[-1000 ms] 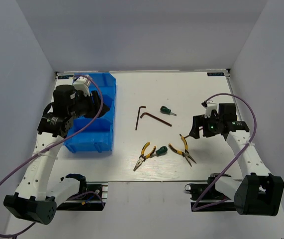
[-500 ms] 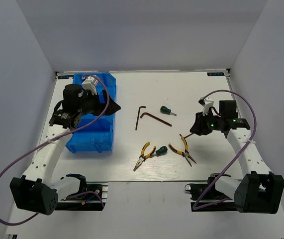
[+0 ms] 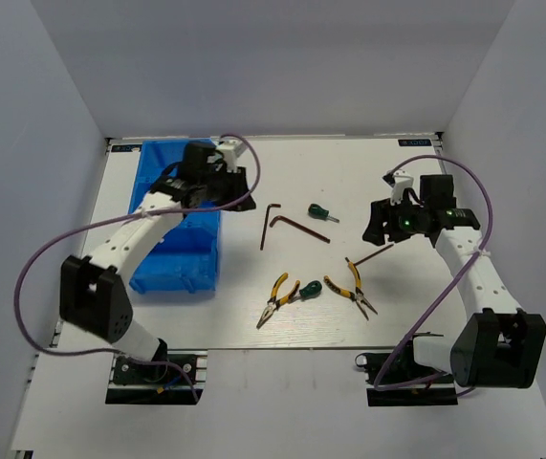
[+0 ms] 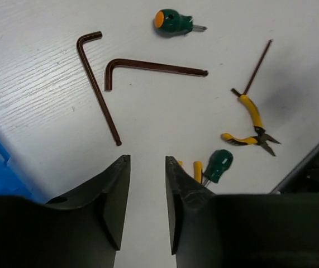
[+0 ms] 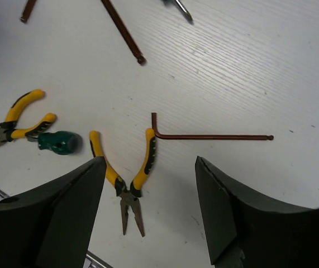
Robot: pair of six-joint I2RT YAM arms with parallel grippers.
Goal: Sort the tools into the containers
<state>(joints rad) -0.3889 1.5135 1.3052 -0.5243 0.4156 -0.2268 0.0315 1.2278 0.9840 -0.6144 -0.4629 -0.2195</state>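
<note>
Top external view alone shows the blue bins [image 3: 172, 266] as a row, with the tools [image 3: 299, 228] on the table [image 3: 397, 172] to their right. Right wrist view resolves a thin hex key [image 5: 212, 137] just beside pliers [image 5: 127, 192]. Since one second ago the left gripper [image 4: 147, 162] has swung off the bins; its fingers are narrowly parted, empty. Right gripper [image 5: 150, 162]: fingers wide apart, empty.

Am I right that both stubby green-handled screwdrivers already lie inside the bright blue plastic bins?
No: both stubby green-handled screwdrivers, one and the other, lie on the white table, outside the bright blue plastic bins; the top external view shows it.
</note>
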